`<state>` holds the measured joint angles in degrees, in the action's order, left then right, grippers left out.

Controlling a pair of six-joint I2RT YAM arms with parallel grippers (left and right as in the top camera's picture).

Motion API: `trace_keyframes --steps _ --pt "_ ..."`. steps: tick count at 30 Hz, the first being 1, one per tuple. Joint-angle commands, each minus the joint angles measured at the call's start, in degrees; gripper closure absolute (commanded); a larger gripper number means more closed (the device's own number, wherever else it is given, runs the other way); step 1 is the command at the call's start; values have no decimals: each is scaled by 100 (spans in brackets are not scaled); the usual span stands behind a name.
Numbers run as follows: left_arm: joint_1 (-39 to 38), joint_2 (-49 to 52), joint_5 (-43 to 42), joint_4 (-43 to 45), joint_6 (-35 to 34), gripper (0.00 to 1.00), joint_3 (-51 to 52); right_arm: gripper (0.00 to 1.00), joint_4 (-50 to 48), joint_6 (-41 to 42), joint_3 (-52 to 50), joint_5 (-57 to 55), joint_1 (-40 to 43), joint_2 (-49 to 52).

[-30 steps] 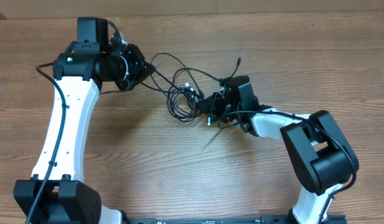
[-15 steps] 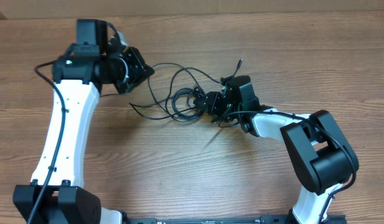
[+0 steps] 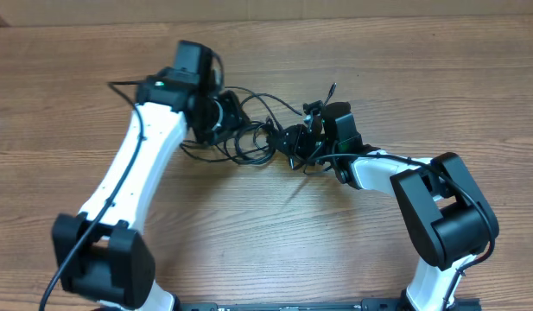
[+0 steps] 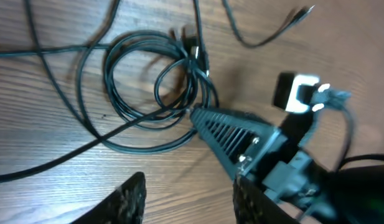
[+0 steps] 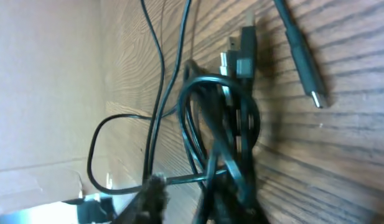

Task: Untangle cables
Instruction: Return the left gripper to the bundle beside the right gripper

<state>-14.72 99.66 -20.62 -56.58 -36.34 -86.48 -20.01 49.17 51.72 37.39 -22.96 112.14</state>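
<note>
Cables (image 3: 253,140) sit as a loose knotted coil around the middle of the wooden table (image 3: 404,78), a bit toward the far side, between the two arms. Left gripper (image 4: 188,186) hangs just over the coil's left edge, and on its wrist cam its two fingers (image 4: 129,199) are clearly apart with only bare wood between them, so it's got nothing. Right gripper (image 3: 294,142) pokes in from the right, and the left wrist view shows one ribbed finger (image 4: 226,130) with its tip touching the coil where the loops cross. On the right wrist cam a few strands run down between its fingers, which look fairly close, but it's blurry there and honestly I can't tell if they're actually clamped. Two plug ends (image 5: 240,46) lie side by side at the top of the bundle in that view, and another loose plug end (image 5: 304,71) lies apart on the wood nearby.
</note>
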Motion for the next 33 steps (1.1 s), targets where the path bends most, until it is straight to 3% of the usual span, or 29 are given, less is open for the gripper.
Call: trace_keyframes --steps 1,12,17,21,22,24,33 --pt "-273 251 605 -155 155 53 57 87 37 -20 0 -4 26 -7" --pt "-483 1010 1504 -640 -289 52 57 91 1014 28 0 -1185 26 -4" --pt "-487 1353 1414 -643 -289 53 59 85 1204 26 0 -1558 22 -4" --pt "-496 1624 1353 -643 -280 70 57 73 1207 26 0 -1572 22 -4" --pt "-498 1692 1346 -640 -227 82 57 69 1204 26 0 -1569 22 -4" --pt "-496 1720 1349 -634 -81 96 57 68 1200 28 0 -1541 22 -4" --pt "-468 1495 1311 -697 424 96 -518 74 802 24 0 -975 22 -4"
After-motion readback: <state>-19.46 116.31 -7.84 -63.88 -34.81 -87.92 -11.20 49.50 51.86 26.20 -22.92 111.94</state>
